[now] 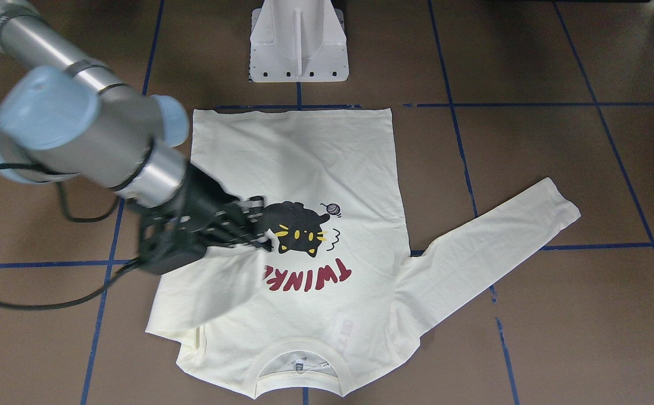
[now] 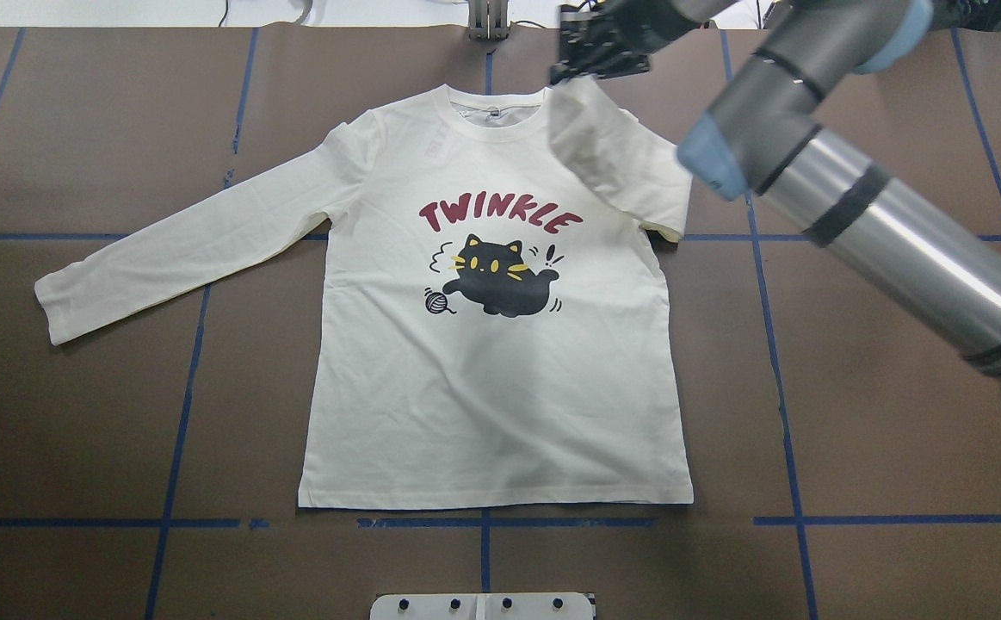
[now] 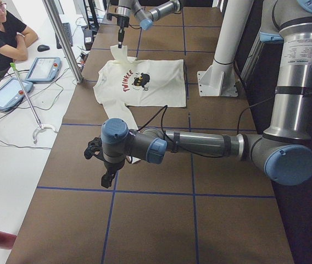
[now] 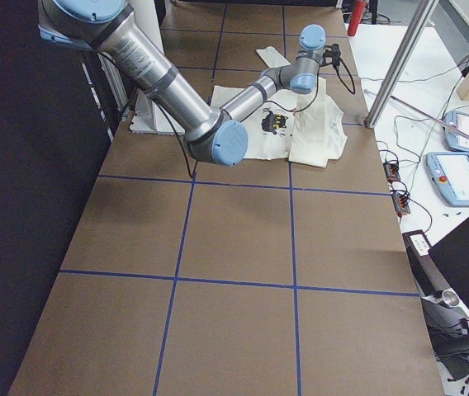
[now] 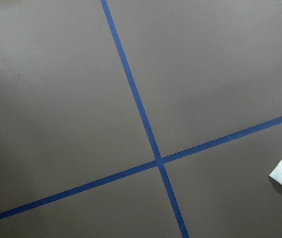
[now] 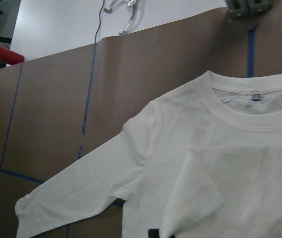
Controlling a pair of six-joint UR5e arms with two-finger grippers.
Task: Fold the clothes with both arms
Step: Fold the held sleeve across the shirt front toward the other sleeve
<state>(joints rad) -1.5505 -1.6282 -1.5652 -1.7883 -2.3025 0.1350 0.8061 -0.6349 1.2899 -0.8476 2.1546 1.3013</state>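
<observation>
The cream-white shirt [image 2: 491, 387] lies flat on the brown table, print side up, with the black cat and red "TWINKLE" showing. Its sleeve on my left side [image 2: 182, 241] is spread out flat. My right gripper [image 2: 582, 73] hangs above the collar area, shut on the cuff of the other sleeve [image 2: 616, 155], which is lifted and drawn in over the shoulder. The front view shows that gripper [image 1: 259, 239] over the cat print with the sleeve [image 1: 220, 287] draped below it. My left gripper [image 3: 107, 179] hovers over bare table beyond the spread sleeve. I cannot tell whether it is open.
The white pedestal base [image 1: 298, 45] stands at the table's robot-side edge. Blue tape lines [image 5: 146, 129] grid the brown surface. A seated person [image 3: 2, 33], tablets [image 3: 43, 69] and a metal post [image 3: 62, 38] are beyond the far table edge.
</observation>
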